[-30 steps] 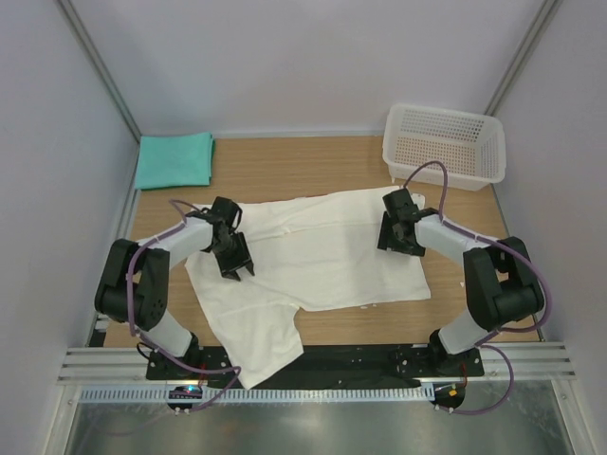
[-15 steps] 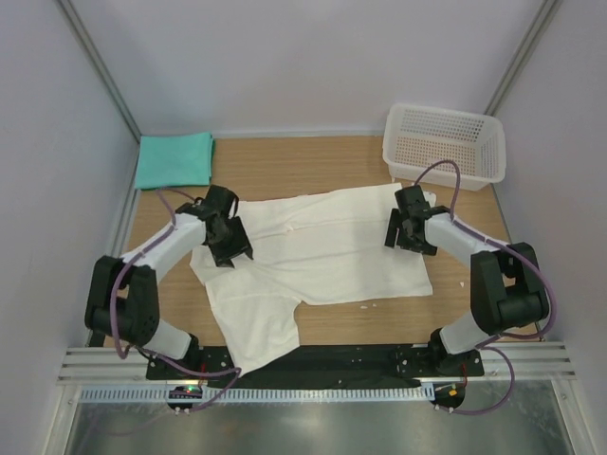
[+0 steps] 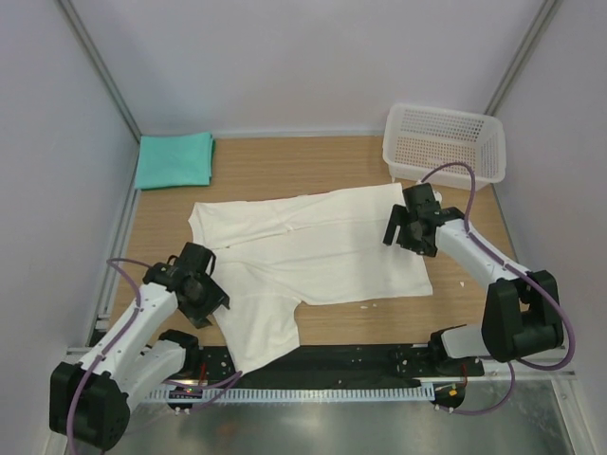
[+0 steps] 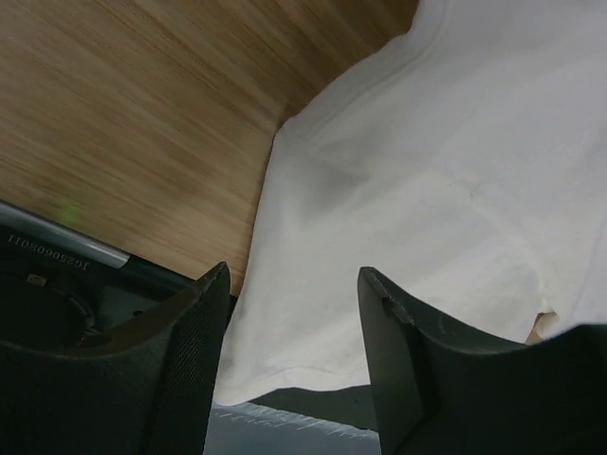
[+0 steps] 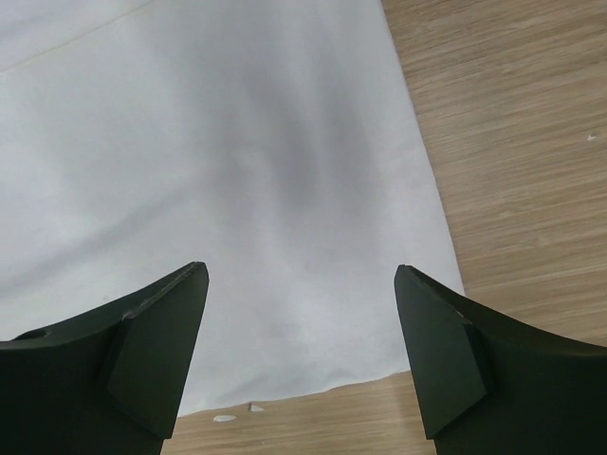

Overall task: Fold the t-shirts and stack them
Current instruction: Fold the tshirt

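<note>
Across the table [image 3: 285, 161] the white t-shirt [image 3: 322, 251] lies flat, the teal t-shirt [image 3: 174, 159] folded far-left, my left pincer [image 4: 292, 280] and right pincer [image 5: 299, 275] spread and empty: near-side fold next, I'd pinch its edges.

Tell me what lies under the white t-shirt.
The white t-shirt lies flat on the wooden table; its near sleeve overhangs the black front rail. No bulge shows, but anything thin beneath the cloth is hidden.

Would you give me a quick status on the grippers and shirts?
Left gripper open, over near sleeve of white t-shirt. Right gripper open, over its right edge. Shirt flat, far side folded in; teal t-shirt folded, far left. Mesh basket far right, clear.
</note>
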Robot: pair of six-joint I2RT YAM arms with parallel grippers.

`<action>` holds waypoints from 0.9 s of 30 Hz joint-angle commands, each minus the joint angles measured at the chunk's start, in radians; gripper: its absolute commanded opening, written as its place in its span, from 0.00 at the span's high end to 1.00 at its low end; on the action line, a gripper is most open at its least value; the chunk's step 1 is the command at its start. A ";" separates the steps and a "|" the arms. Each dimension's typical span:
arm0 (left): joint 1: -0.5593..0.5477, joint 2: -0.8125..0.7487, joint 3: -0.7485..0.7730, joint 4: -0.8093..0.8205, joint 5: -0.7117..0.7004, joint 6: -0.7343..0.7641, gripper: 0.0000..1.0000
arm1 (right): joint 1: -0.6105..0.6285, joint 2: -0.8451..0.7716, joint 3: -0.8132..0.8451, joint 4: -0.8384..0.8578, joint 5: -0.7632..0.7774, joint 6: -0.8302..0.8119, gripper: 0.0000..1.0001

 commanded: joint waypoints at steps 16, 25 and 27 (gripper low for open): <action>0.006 0.023 -0.116 0.142 -0.151 -0.143 0.60 | -0.084 -0.110 -0.031 -0.038 -0.058 0.058 0.14; 0.010 0.023 -0.132 0.155 -0.164 -0.128 0.85 | -0.139 -0.118 -0.047 -0.099 -0.015 0.097 0.19; 0.015 0.010 -0.138 0.168 -0.156 -0.119 1.00 | -0.161 -0.121 -0.062 -0.122 -0.011 0.114 0.23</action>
